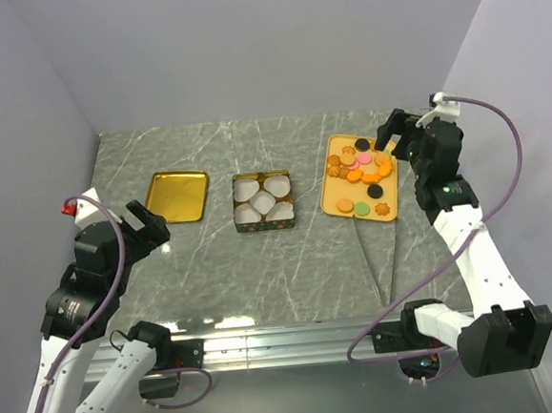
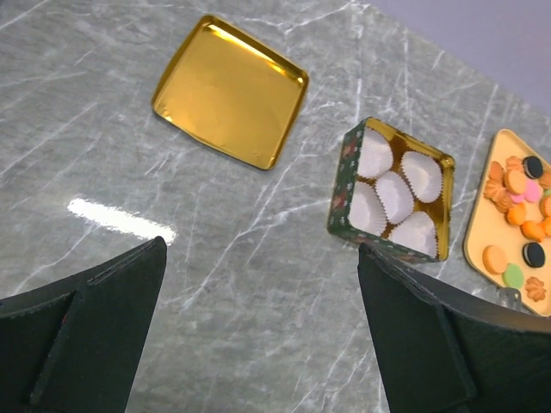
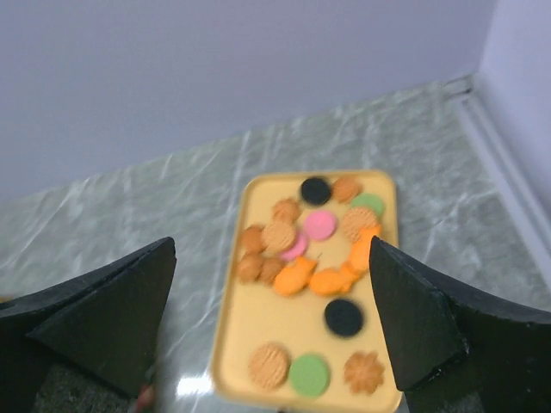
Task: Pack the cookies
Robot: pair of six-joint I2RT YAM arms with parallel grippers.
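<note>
The cookies (image 1: pixel 361 168) lie on a yellow tray (image 1: pixel 330 191) at the right: mostly orange, with a few pink, green and dark ones. In the right wrist view the cookies (image 3: pixel 310 249) sit on the tray (image 3: pixel 258 318), slightly blurred. My right gripper (image 1: pixel 392 138) is open and empty above the tray's far right corner; its tips (image 3: pixel 271 258) frame the cookies. My left gripper (image 1: pixel 145 223) is open and empty above bare table at the left (image 2: pixel 260 258). The cookies (image 2: pixel 516 185) also show at the right edge of the left wrist view.
A square green tin (image 1: pixel 266 226) holding white paper cups stands mid-table, also in the left wrist view (image 2: pixel 344 185). Its gold lid (image 1: pixel 179 195) lies to the left (image 2: pixel 231 90). Thin metal tongs (image 1: pixel 376 261) lie in front of the tray. Walls close in on three sides.
</note>
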